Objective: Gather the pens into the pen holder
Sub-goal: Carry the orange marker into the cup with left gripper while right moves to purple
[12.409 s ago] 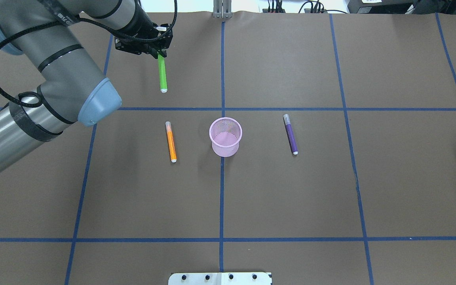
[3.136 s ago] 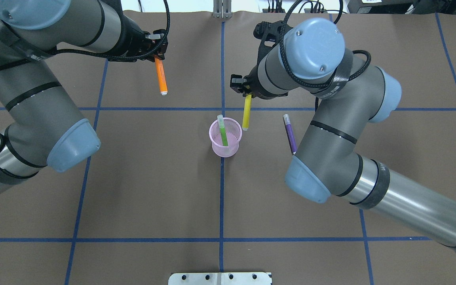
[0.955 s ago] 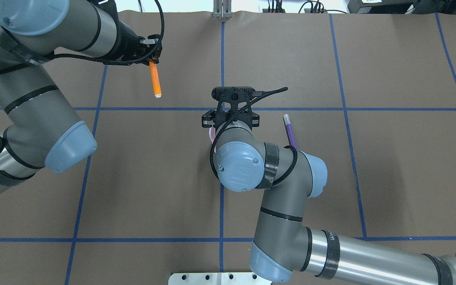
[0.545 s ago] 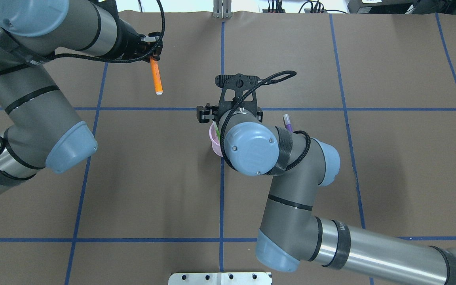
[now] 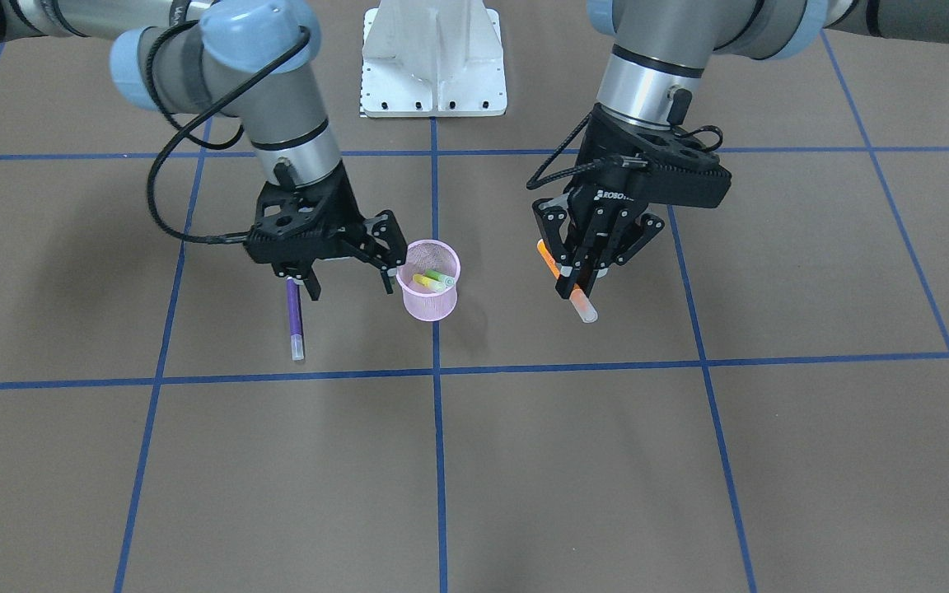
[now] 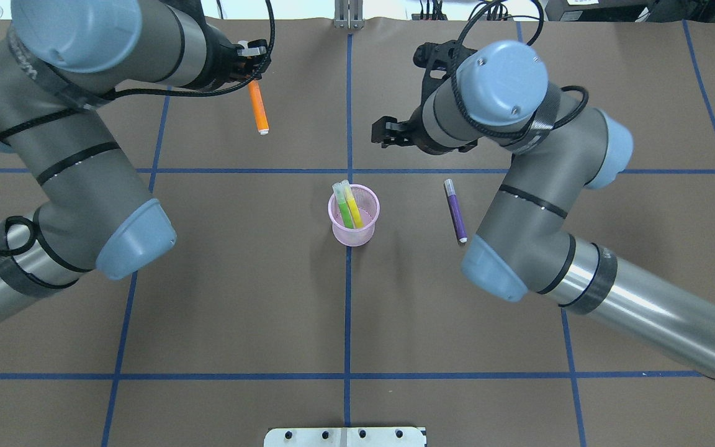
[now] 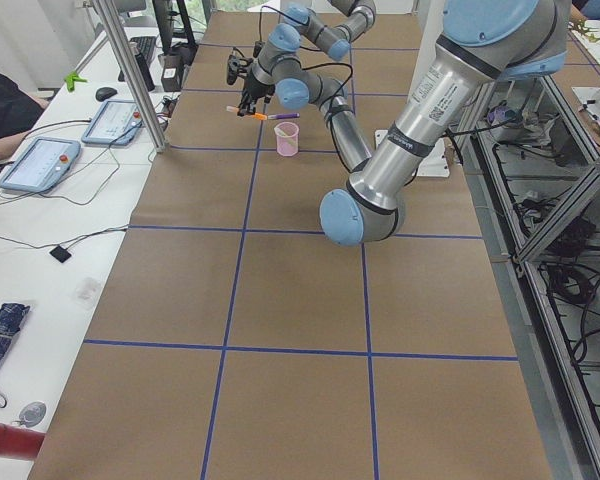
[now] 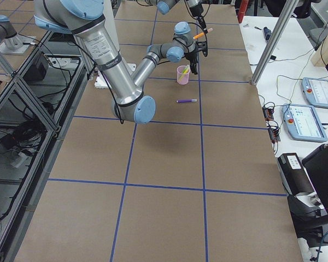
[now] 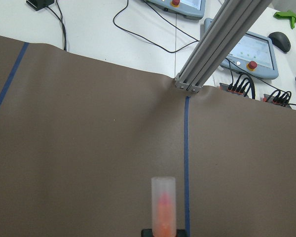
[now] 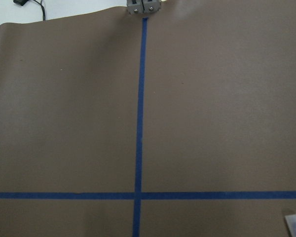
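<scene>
The pink mesh pen holder stands at the table's middle. The green pen and the yellow pen lean inside it. My left gripper is shut on the orange pen and holds it tilted above the table, to the cup's far left in the overhead view. Its cap fills the low middle of the left wrist view. My right gripper is open and empty, raised beside the cup. The purple pen lies flat on the table under it.
Brown paper with blue tape lines covers the table. The robot's white base plate sits at the near edge. A metal post stands at the far edge, with tablets and cables on the white bench beyond.
The right gripper has let go of the yellow pen into the cup and lifted away toward the far side. The left gripper has risen slightly with the orange pen.
</scene>
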Motion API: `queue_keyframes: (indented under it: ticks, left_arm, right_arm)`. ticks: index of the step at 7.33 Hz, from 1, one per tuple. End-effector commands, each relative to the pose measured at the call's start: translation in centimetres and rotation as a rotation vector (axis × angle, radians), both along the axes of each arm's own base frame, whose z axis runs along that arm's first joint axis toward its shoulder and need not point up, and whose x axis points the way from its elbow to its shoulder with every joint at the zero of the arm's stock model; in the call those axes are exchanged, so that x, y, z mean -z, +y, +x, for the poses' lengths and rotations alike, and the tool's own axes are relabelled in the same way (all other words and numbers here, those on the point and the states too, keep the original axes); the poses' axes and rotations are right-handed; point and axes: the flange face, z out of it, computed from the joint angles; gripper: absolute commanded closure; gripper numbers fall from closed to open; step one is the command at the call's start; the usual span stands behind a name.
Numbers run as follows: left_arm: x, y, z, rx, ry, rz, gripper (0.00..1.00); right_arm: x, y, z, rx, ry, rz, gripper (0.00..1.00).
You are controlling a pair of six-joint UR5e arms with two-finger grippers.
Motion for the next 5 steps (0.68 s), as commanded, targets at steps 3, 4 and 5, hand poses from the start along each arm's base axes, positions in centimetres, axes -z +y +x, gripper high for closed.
queue_keyframes:
  ticks: [3,4,5]
  left_arm:
    - [2.9,4.9,9.2,0.218,0.012,0.043,1.00]
    - [3.4,5.8,10.6,0.242,0.011,0.058,1.00]
    - [3.4,6.9,11.7,0.262,0.027,0.049,1.00]
  right_arm:
    - [-7.7,-3.4,-0.3,0.092,0.134,-0.200,0.01]
    - [-9.0,-3.9,-0.9,0.094,0.153,-0.217,0.01]
    - [-10.2,-4.2,-1.4,0.122,0.179,-0.206,0.01]
